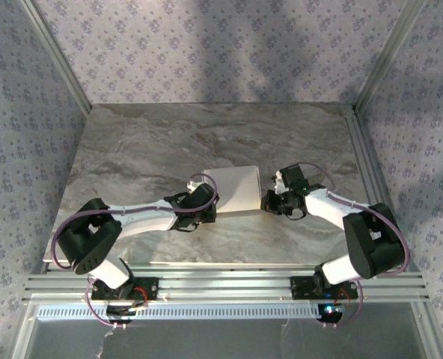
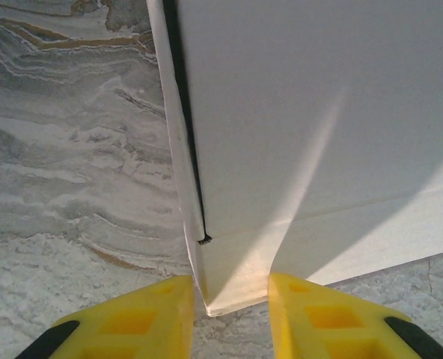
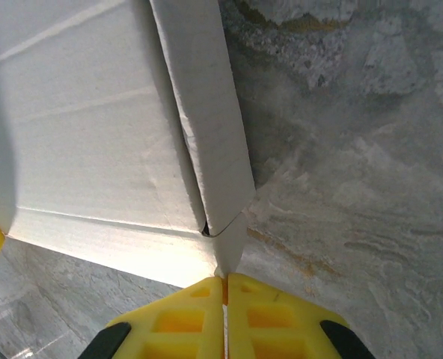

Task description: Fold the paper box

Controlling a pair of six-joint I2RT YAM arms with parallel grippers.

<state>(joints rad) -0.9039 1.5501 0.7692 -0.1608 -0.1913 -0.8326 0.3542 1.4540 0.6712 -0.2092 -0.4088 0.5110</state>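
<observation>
Top view: paper box [image 1: 233, 191] sits mid-counter [image 1: 132, 142], a white flat rectangle between the two claws. The left claw [image 1: 209, 206] is at its near-left corner and the right claw [image 1: 265, 202] at its near-right corner. Fingertips are too small here to read the grip.

Left wrist view gives the grip. The left claw [image 2: 232, 299] has yellow ribbed pads [image 2: 154, 318] on either side of the box [image 2: 319, 134] corner, but it is opening, not clamped on it. A dark slit runs along the left side where the side panel stands off the top panel. A crease line runs across the near end.

Right wrist view: the right claw [image 3: 223, 292] has its pads nearly together, pinching a thin flap at the box [image 3: 94, 149] corner. The folded side strip is slightly dented and ends in a small notch just above the pads. Two creases cross the top panel.

Materials: the box is matte thin card with sharp edges. The counter [image 2: 72, 149] is grey veined marble-look, rough and grainy up close [image 3: 356, 149].

Room: the counter surface is bare on the far, left and right sides of the box. Wallpaper walls [image 1: 206, 45] stand on three sides. An aluminium rail [image 1: 360, 164] runs along the right edge. I cannot tell whether the box underside touches the counter.
</observation>
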